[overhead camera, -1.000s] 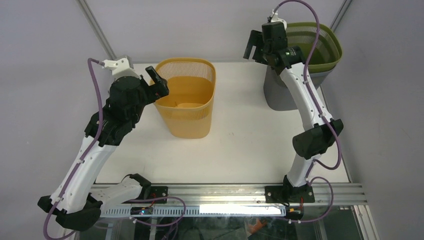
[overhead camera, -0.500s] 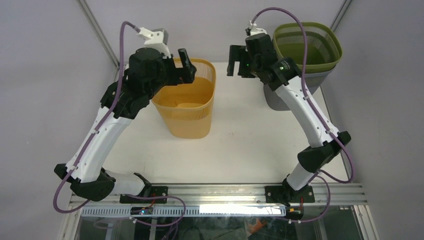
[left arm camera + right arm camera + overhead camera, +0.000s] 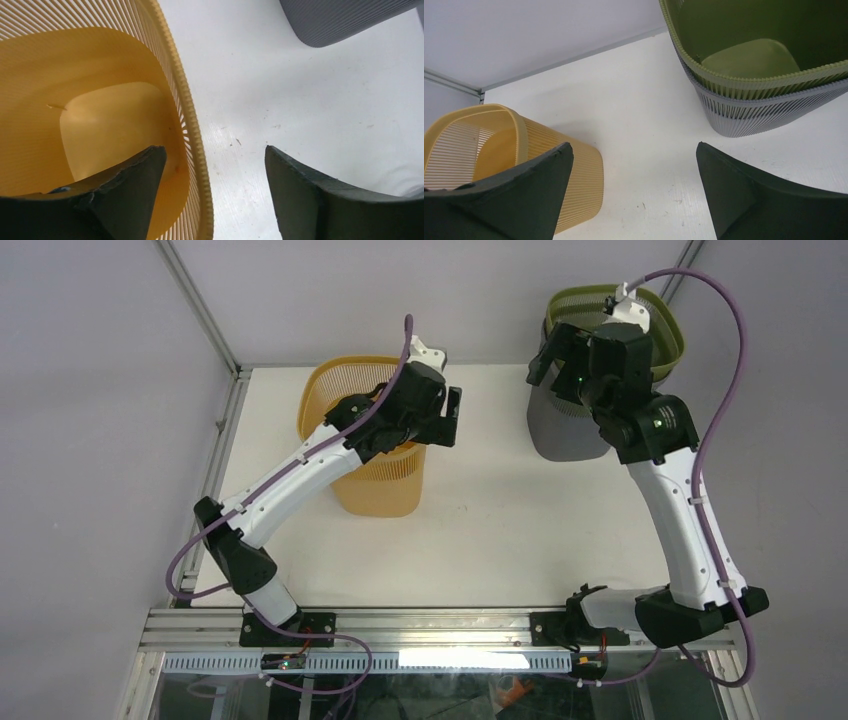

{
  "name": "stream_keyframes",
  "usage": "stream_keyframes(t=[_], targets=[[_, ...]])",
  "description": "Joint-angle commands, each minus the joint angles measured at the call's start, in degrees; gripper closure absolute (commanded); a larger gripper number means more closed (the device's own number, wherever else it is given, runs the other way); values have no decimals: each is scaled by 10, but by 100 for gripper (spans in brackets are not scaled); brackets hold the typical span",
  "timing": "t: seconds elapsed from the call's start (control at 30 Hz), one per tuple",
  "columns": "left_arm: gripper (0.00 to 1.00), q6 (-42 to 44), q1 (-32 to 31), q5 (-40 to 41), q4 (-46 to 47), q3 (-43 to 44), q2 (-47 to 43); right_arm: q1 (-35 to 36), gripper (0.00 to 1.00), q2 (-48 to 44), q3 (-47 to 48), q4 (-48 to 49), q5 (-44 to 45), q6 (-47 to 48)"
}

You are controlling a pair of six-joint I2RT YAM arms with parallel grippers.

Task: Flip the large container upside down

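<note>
Astride basket point(image 3: 100, 115) rim, left end effector point(image 3: 213, 154) apparently spread

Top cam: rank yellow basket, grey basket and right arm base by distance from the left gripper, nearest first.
1. yellow basket: right under the left gripper, whose open fingers straddle its right rim.
2. grey basket: to the right, at the table's far side.
3. right arm base: near edge, right.

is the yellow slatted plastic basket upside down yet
No, the yellow slatted plastic basket stands with its mouth up, its inner floor in plain view.
</note>
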State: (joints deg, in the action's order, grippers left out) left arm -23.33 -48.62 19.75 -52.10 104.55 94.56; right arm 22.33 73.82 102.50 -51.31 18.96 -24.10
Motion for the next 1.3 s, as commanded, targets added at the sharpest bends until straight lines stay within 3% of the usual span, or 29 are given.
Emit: stream_keyframes(t=[0.0, 0.37, 0.5, 0.73, 0.93, 1.03, 1.27], targets=[[31, -1, -9, 52, 5, 35, 0, -2, 2, 17, -16, 31, -21, -21], [100, 30, -9, 50, 2, 89, 32, -3, 2, 19, -29, 38, -46, -30], [100, 36, 6, 5, 2, 136, 31, -4, 3, 12, -26, 38, -44, -24], [100, -12, 132, -215, 67, 130, -28, -7, 3, -6, -35, 39, -37, -17], [100, -93, 273, -436, 217, -28, -120, -9, 3, -16, -57, 51, -46, -17], [100, -151, 329, -509, 290, -106, -162, -13, 3, -13, -67, 54, -77, -22], [100, -257, 452, -628, 424, -287, -209, -38, 1, -12, -143, 103, -302, -60]])
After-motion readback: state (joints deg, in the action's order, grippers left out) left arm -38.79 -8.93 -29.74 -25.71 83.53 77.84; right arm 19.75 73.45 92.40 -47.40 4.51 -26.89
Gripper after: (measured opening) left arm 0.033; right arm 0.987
